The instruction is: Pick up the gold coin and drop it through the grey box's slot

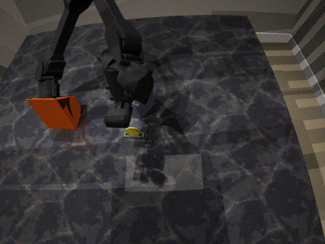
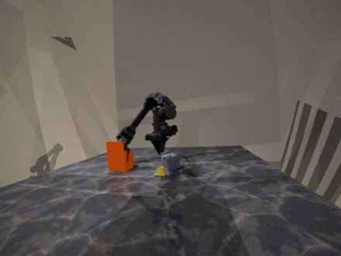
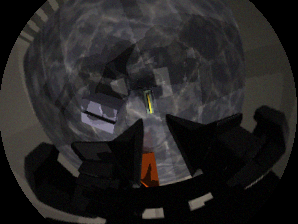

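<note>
The gold coin point(image 1: 132, 131) point(image 2: 161, 171) point(image 3: 149, 103) stands on edge in the green holder point(image 1: 125, 135) point(image 3: 145, 92). The grey box point(image 2: 171, 162) point(image 3: 100, 124) is closed. Its dark lid slot shows in the wrist view, left of the coin and at an angle to it. The arm hides most of the box in the top view. My gripper point(image 2: 160, 152) point(image 3: 154, 119) is partly open and empty. It points down, above the coin, holder and box. In the wrist view the coin shows just beyond the gap between the fingertips. The arm hides the fingertips in the top view.
A large orange block point(image 1: 55, 112) point(image 2: 116, 157) point(image 3: 149, 164) stands at the arm's base, left of the coin in the top and exterior views. The dark marbled table point(image 1: 236, 207) point(image 2: 70, 225) carries shadows and a pale rectangular patch in front of the holder.
</note>
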You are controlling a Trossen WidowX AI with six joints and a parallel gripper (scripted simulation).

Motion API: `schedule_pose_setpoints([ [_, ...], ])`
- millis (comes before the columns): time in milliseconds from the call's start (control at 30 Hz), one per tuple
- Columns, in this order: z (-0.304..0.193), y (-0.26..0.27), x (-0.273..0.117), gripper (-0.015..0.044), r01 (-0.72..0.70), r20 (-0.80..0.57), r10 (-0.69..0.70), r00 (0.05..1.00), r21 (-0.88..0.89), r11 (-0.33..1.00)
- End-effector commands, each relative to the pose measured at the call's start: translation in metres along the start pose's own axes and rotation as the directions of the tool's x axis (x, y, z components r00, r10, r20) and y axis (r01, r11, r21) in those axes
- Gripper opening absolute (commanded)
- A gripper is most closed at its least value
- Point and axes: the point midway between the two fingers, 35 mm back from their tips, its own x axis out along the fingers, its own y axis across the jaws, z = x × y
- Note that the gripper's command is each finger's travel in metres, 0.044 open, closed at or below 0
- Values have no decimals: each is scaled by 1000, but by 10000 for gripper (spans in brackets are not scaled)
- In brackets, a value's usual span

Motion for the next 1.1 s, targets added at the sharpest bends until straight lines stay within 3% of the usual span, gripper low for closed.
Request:
schedule_pose_setpoints([
  [0,-3,1,1,161,-24,5,24,1000,-13,1000],
  [167,-6,0,36,161,-25,5,25,1000,-13,1000],
  [1067,-4,1,78,161,-25,5,25,1000,-12,1000],
])
